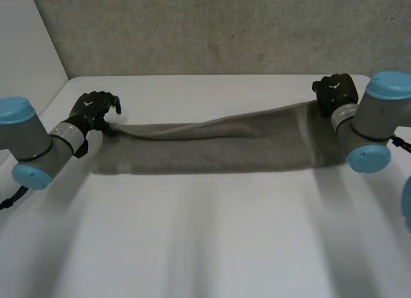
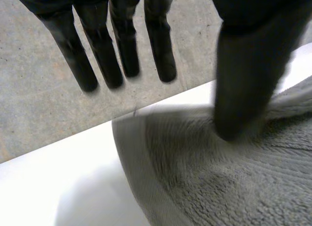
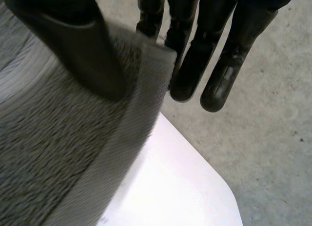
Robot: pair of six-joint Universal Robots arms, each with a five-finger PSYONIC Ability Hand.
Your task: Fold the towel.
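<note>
Head view is showing the limp, light towel (image 1: 212, 150) sagging, best held by corners: right robot hand (image 1: 335, 92) pinching one, left robot hand (image 1: 95, 112) resting open on another.

- This looks like a robotics lab or test cell rather than a home or a shop.
- Two machine arms with grey joints and light-blue caps, the left arm (image 1: 29, 140) and the right arm (image 1: 376, 121), reach in over the work surface. They end in the black left hand (image 1: 95, 112) and the black right hand (image 1: 335, 92).
- The work surface is a plain white table with rounded corners (image 1: 212, 240).
- Behind the table stands a bare, rough grey wall that looks like concrete (image 1: 212, 28). A plain white panel (image 1: 26, 35) closes off the left side.
- A long grey terry towel (image 1: 218, 150) lies stretched across the table between the two hands.
</note>
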